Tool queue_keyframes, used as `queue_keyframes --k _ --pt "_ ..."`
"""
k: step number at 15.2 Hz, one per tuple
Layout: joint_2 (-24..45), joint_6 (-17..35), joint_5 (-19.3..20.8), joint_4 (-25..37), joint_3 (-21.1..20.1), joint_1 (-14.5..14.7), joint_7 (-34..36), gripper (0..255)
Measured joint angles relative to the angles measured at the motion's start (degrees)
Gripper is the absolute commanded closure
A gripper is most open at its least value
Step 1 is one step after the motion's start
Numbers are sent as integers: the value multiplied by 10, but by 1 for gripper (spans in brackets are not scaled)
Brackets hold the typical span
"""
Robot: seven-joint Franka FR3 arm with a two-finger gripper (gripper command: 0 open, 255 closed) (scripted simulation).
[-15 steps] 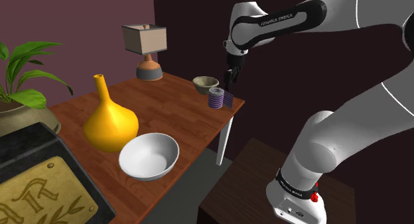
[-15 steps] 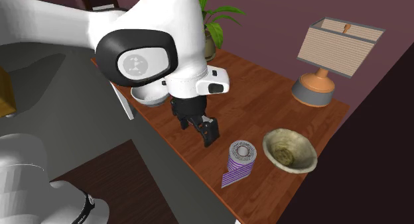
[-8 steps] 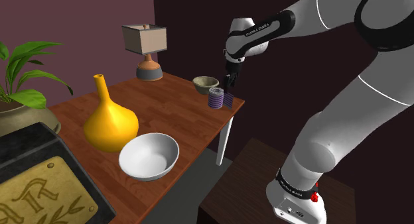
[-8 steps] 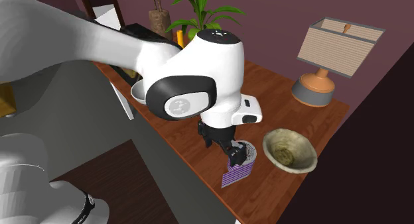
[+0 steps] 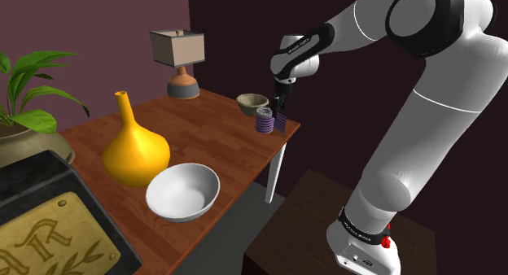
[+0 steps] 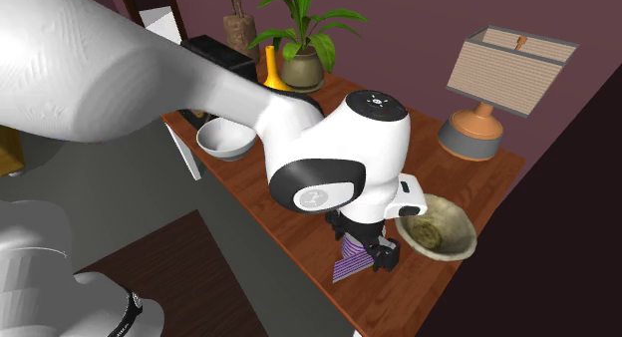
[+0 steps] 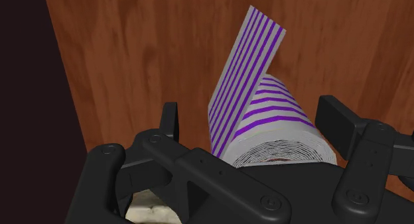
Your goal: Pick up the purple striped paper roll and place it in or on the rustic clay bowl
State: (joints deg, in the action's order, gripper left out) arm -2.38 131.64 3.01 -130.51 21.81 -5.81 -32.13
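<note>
The purple striped paper roll (image 7: 275, 133) stands on end near the wooden table's corner, a loose striped sheet (image 7: 245, 70) trailing from it. My gripper (image 7: 255, 120) is open and lowered over the roll, one finger (image 7: 170, 120) on each side, with a gap on one side. In the shoulder view the gripper (image 5: 281, 112) hangs just beside the roll (image 5: 264, 120). The hand hides most of the roll in the second exterior view, where its sheet (image 6: 349, 267) shows. The rustic clay bowl (image 5: 252, 102) (image 6: 436, 230) sits right behind the roll and holds nothing.
On the table (image 5: 220, 135) stand a lamp (image 5: 181, 62), a yellow gourd vase (image 5: 134, 147) and a white bowl (image 5: 183, 190). A potted plant (image 6: 299, 46) stands at the far end. The roll is close to the table edge (image 6: 299, 255). A dark case (image 5: 49, 224) lies in the foreground.
The hand has travelled across the table towards the clay bowl and come down over the roll, so the fingers now stand on either side of it. The roll has not moved.
</note>
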Motion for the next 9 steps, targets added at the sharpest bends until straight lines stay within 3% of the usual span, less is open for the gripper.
queue_keyframes --k 9 --pt "30 42 -14 -13 2 -1 -11 0"
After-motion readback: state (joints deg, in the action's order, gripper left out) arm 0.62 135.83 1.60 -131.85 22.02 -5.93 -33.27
